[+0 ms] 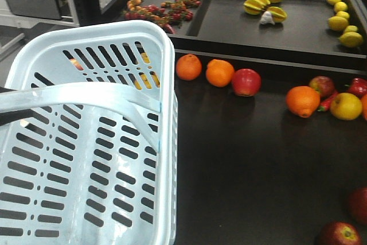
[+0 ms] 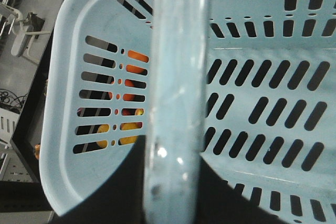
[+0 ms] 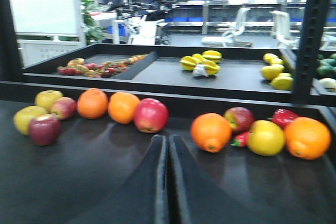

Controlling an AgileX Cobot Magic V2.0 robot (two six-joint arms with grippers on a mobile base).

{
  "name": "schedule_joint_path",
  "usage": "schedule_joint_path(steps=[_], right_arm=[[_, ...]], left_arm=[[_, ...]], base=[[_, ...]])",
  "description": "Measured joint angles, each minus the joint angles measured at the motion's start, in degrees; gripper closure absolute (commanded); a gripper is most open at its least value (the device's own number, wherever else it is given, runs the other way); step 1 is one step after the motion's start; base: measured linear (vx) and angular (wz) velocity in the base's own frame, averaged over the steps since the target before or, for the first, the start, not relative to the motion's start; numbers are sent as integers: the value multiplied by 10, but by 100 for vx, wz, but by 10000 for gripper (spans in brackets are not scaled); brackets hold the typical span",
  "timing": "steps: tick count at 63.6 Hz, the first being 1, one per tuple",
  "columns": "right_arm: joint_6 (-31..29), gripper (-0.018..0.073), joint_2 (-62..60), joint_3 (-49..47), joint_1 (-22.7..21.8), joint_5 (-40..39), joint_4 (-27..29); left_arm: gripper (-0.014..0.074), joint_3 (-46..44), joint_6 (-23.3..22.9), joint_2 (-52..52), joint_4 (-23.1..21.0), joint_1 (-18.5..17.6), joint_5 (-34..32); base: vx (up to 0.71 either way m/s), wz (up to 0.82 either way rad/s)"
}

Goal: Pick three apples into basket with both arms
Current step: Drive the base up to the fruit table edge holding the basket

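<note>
Currently the right gripper point(image 3: 168, 182), fingers pressed together and empty, faces a far apple point(image 3: 150, 115) beside an orange point(image 3: 123, 107); unopened, it could knock it rolling. Whether the left gripper point(image 1: 6, 117) at the near-left basket point(image 1: 169, 142) grips, I cannot tell.

We saw right gripper point(image 3: 167, 140), fingers pressed together, over dark worktop point(image 3: 79, 182); red apple point(image 3: 150, 115) sat near its far edge, beside an orange point(image 3: 123, 107).

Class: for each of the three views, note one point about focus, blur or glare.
Exterior front-facing view: an apple is crisp, with pale glare on the basket floor. Left wrist view: the close handle is out of focus. Right wrist view: soft blur throughout, the right gripper a dark shape.
</note>
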Motion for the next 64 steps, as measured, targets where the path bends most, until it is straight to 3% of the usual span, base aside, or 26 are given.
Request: schedule_joint_path(steps=[64], right_arm=[[0,568,0,0,0,0,0]], left_arm=[[603,0,0,0,0,0,0]], base=[[3,-22]])
